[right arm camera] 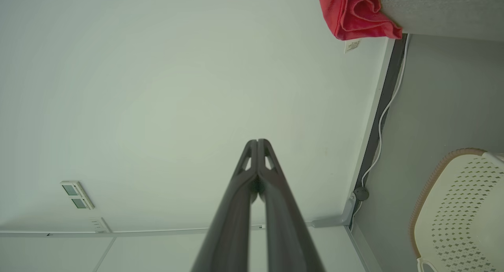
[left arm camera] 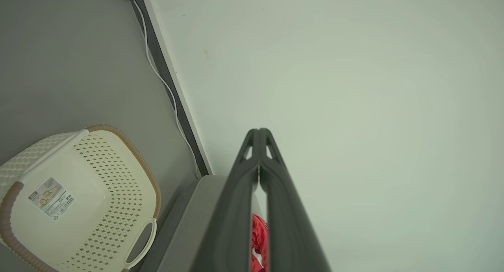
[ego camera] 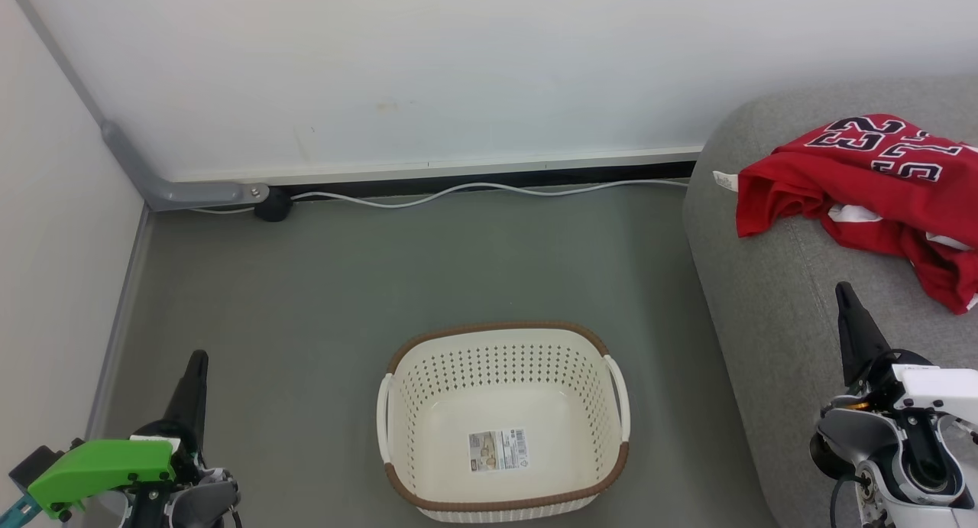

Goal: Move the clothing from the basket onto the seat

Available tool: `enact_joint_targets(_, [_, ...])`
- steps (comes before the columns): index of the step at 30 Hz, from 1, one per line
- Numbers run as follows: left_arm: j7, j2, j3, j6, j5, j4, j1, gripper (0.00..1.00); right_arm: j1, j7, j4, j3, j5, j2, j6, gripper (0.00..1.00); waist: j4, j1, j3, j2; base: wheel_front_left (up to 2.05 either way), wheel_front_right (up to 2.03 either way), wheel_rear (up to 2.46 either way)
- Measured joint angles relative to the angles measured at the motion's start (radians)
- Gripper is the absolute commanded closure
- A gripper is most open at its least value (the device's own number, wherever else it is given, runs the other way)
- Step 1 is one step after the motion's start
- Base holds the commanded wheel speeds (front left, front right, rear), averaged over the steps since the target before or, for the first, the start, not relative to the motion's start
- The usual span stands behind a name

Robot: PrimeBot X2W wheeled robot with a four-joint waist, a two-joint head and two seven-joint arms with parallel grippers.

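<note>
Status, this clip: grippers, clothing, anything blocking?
Left gripper shut, empty; right gripper shut, empty. Clothing on the seat; basket empty. No obstruction seen.

Left pincer [ego camera: 200, 358] and right pincer [ego camera: 843, 290], both closed.

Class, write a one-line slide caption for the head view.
Empty basket on floor; red clothing on grey seat; left gripper and right gripper shut.
</note>
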Motion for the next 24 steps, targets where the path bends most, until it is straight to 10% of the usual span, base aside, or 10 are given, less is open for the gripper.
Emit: enact_joint_targets(24, [0.003, -0.001, 0.001, -0.004, 0.0, 0.005, -0.001, 1.0, 0.0, 0.001, 0.004, -0.001, 0.0, 0.0, 0.0, 1.0, 0.0, 0.0, 0.0, 0.0, 0.0, 0.0, 0.0])
